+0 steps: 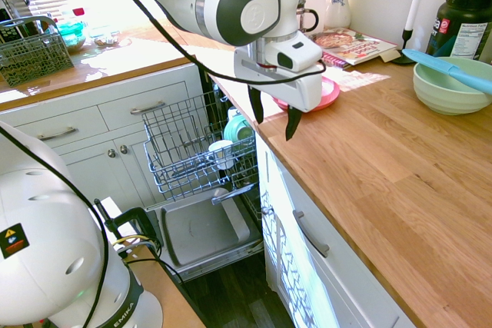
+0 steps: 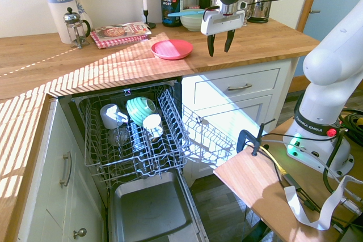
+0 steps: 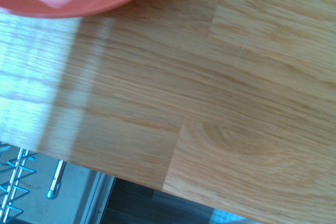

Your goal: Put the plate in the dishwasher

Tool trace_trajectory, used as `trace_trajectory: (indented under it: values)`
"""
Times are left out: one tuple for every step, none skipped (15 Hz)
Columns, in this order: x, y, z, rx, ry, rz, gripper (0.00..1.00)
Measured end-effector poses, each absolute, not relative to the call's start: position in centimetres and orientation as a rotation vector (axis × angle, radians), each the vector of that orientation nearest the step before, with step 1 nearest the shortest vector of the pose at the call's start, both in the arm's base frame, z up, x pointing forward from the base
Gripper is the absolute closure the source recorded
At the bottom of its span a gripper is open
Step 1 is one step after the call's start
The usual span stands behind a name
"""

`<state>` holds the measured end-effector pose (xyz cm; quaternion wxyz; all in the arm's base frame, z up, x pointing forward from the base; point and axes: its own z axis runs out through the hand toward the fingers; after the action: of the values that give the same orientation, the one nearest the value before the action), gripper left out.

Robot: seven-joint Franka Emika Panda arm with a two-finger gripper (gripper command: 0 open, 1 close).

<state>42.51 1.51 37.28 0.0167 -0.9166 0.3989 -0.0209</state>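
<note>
Tool [image 2: 219,45] hung over the counter [image 2: 266,41] with jaws spread wide, holding nothing, pointing down. Plate [image 2: 172,49] lay flat on the counter near the front edge, just beside the tool, untouched. Dishwasher [image 2: 139,162] below stood open, rack [image 2: 136,134] pulled out with cups [image 2: 142,110] inside.

The tabletop [image 2: 255,41] is oiled-looking wood – block-jointed, smooth, with a soft sheen. The plate [image 2: 171,49] looks like glossy coral plastic. The dishwasher [image 2: 136,157] has a grey coated wire rack [image 2: 170,134] – and a matt grey inner door panel [image 2: 150,211].
</note>
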Motion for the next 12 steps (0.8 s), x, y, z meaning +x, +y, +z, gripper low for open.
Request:
trace_trajectory:
  values:
    - [42.5, 1.5, 37.2, -2.850, 1.240, -0.063, 0.00]
    - [42.5, 1.4, 37.3, -2.843, 1.246, -0.065, 0.00]
    - [42.7, 1.1, 37.6, -2.827, 1.258, -0.078, 0.00]
    - [43.1, 0.5, 38.1, -2.804, 1.273, -0.102, 0.00]
    - [43.6, -0.1, 38.8, -2.779, 1.288, -0.130, 0.00]
    - [44.1, -0.6, 39.5, -2.755, 1.293, -0.156, 0.00]
    - [44.8, -1.1, 40.1, -2.730, 1.290, -0.180, 0.00]
    - [45.7, -1.5, 40.5, -2.706, 1.277, -0.202, 0.00]
    - [46.8, -1.8, 40.5, -2.683, 1.263, -0.214, 0.00]
    - [47.9, -1.9, 40.2, -2.663, 1.250, -0.218, 0.00]
    - [49.3, -1.9, 39.6, -2.643, 1.236, -0.213, 0.00]
    - [50.5, -1.7, 38.9, -2.634, 1.217, -0.202, 0.00]
